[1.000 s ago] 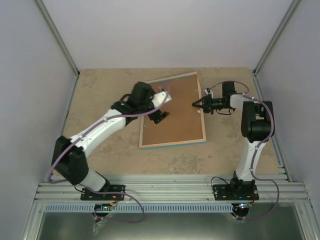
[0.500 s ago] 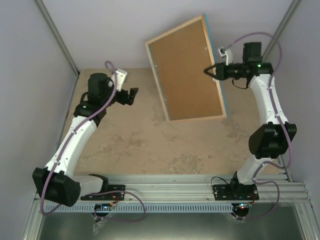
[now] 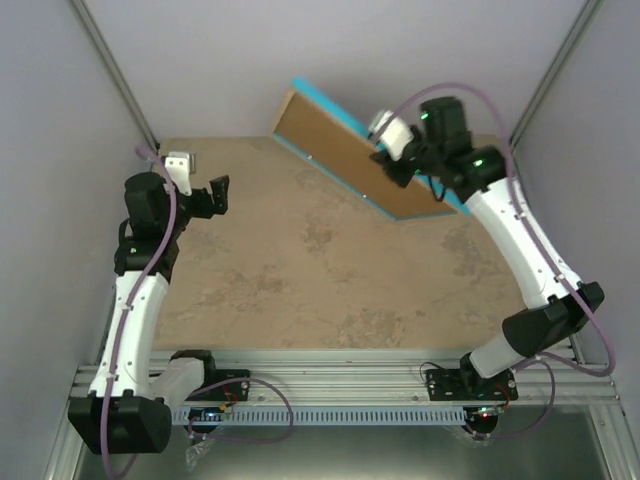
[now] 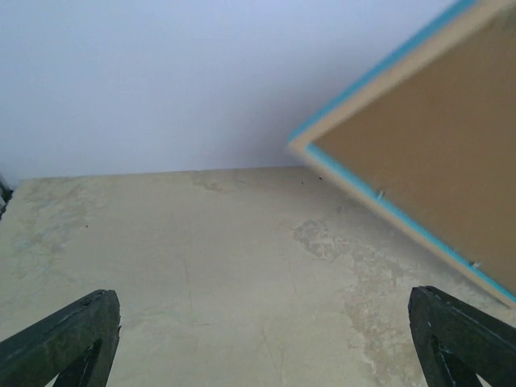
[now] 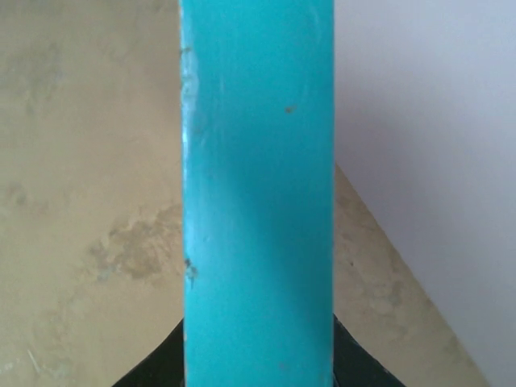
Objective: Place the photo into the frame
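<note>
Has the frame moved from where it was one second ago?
Yes. The frame has left the table centre; the right gripper holds it raised and tilted, nearer the back wall.

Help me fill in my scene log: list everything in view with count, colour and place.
frame: 1, turquoise with a brown back, held tilted in the air over the table's far right.
table: 1, mottled beige, beneath both arms.
walls: 3, pale grey, left, back and right of the table.
rail: 1, silver metal, along the near edge.
left arm: 1, white and black, left side; left jaws open, empty.
right arm: 1, white and black, right side; right jaws clamped on the frame's edge.
</note>
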### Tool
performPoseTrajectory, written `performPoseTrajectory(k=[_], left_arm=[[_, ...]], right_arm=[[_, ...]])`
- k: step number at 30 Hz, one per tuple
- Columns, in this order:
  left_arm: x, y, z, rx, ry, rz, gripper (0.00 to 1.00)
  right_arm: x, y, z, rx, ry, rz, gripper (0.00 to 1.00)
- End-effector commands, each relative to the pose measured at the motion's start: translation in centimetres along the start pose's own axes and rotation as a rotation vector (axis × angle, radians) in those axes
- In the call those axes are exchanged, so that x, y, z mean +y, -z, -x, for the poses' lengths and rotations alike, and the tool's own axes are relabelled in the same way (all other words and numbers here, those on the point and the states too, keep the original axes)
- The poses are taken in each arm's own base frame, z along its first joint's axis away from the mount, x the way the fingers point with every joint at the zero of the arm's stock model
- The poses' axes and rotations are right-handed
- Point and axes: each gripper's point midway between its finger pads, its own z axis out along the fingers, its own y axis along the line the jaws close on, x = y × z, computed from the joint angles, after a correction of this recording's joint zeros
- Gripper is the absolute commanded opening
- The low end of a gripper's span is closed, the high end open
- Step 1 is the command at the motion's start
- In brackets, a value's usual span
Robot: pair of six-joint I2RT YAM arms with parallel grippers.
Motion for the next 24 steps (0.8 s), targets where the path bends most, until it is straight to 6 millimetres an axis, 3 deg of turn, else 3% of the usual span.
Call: performPoseTrajectory(k=[1, 7, 14, 16, 19, 22, 24], left_arm=[[0.6, 2.0, 2.4, -0.094, -0.026, 0.038, 0.99], [4.2, 4.0, 4.6, -0.131, 0.031, 0.211, 1.00], [4.2, 4.4, 4.9, -0.135, 0.070, 0.196, 0.99], [4.1, 4.3, 5.0, -0.135, 0.071, 0.192, 1.00], [3.8, 4.2, 5.0, -0.135, 0.075, 0.172, 1.00], [3.7, 3.7, 4.4, -0.118, 0.078, 0.154, 0.99], [3.7, 3.3, 3.9, -0.100, 0.083, 0.147, 0.99]], right_arm=[[2.2, 0.7, 5.9, -0.123, 0.361, -0.210, 0.01], [9.1, -2.9, 3.9, -0.079, 0.553, -0.216, 0.00], [15.2, -6.4, -1.0, -0.052, 0.730, -0.259, 0.01], [16.8, -7.4, -3.2, -0.034, 0.759, -0.251, 0.06], [18.6, -8.3, -5.3, -0.044, 0.771, -0.229, 0.28], [20.8, -9.4, -8.3, -0.041, 0.788, -0.154, 0.68], [22.5, -10.1, -10.3, -0.049, 0.798, -0.085, 0.82]])
